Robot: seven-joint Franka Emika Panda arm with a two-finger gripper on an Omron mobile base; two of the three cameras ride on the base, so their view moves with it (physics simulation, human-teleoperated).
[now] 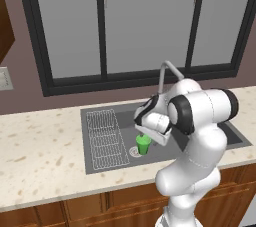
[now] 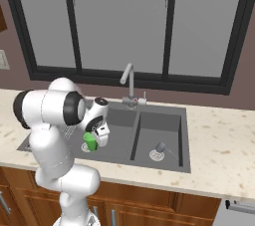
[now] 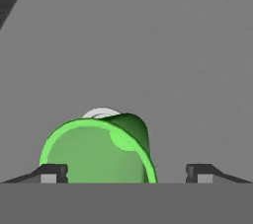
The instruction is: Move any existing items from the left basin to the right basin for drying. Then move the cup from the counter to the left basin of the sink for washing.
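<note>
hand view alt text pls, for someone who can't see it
A bright green cup seen from above, rim toward the camera, stands on the dark-grey floor of the left basin between the open tool's two dark fingertips, nearer the left one. A silver drain ring peeks out behind the cup's rim.

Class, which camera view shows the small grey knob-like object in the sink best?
The right base view: the grey knob-like object sits unobstructed in the right basin beside its drain. In the left base view the arm covers that basin; the hand view looks at the green cup instead.
</note>
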